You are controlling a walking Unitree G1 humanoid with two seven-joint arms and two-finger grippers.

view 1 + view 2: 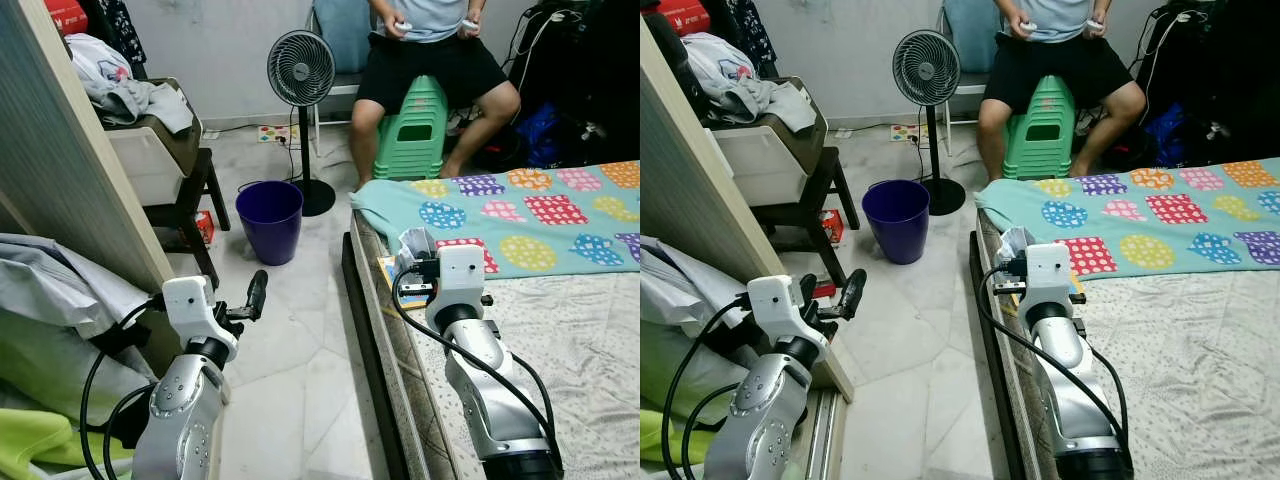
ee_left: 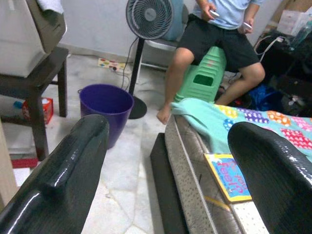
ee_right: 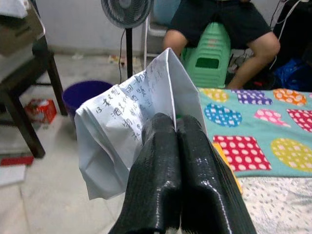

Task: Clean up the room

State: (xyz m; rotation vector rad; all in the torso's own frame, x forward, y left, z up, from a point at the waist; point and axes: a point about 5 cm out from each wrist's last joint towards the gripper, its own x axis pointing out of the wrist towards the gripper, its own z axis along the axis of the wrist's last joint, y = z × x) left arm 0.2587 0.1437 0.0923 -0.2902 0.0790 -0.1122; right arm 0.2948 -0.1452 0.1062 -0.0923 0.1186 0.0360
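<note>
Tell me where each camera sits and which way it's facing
Left and right eye views: on the head, looking down at floor and bed; both arms show.
Left wrist view: along the open left tool toward the purple bin.
Right wrist view: along the right tool shut on paper.
All share bin and fan.

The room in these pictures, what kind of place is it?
Most likely a bedroom in a home: a bed with a dotted blanket, a standing fan, and clothes piled on a box.
</note>
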